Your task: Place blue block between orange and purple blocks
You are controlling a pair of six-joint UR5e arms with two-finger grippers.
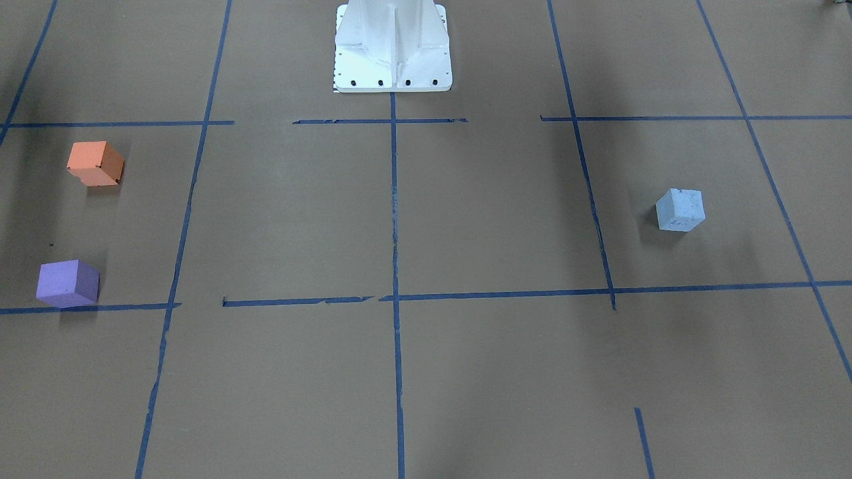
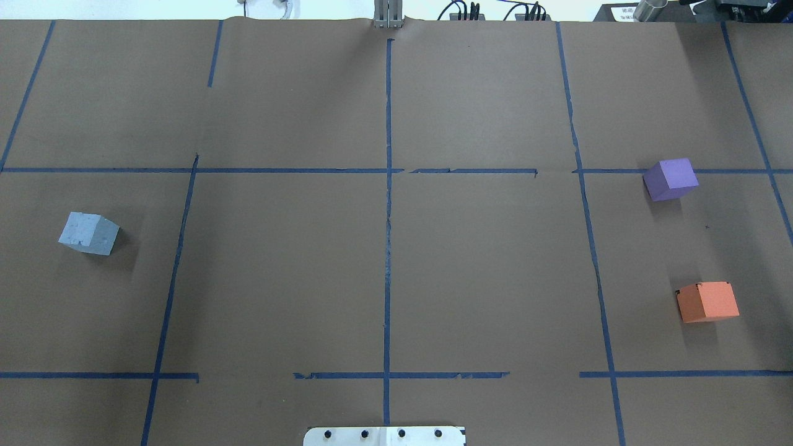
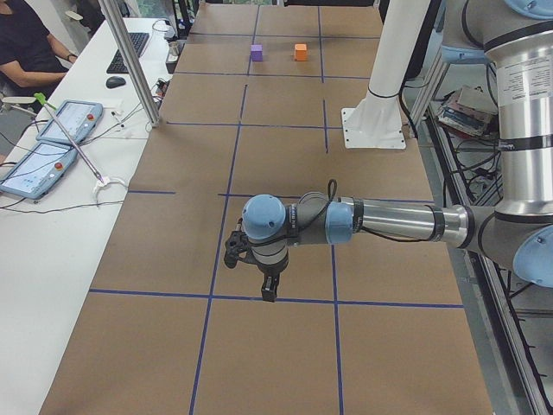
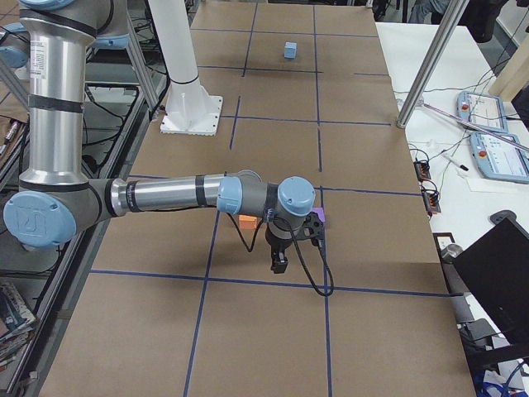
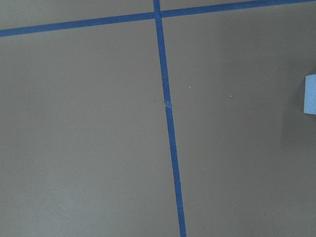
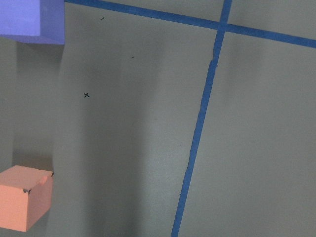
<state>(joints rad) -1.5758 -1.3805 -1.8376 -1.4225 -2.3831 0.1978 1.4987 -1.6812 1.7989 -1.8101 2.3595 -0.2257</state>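
Observation:
The pale blue block (image 2: pixel 88 233) sits alone on the robot's left side of the table, and its edge shows in the left wrist view (image 5: pixel 310 94). The purple block (image 2: pixel 670 179) and the orange block (image 2: pixel 707 301) sit apart on the right side, with bare paper between them. Both show in the right wrist view: purple (image 6: pixel 32 19), orange (image 6: pixel 24 205). My left gripper (image 3: pixel 270 294) hangs above the table in the exterior left view only. My right gripper (image 4: pixel 279 265) hangs near the orange and purple blocks in the exterior right view only. Both are open.
Brown paper with blue tape grid lines (image 2: pixel 388 217) covers the table. The white robot base (image 1: pixel 393 46) stands at the table's edge. A side desk holds tablets (image 3: pixel 60 121) and a keyboard, with a person seated there.

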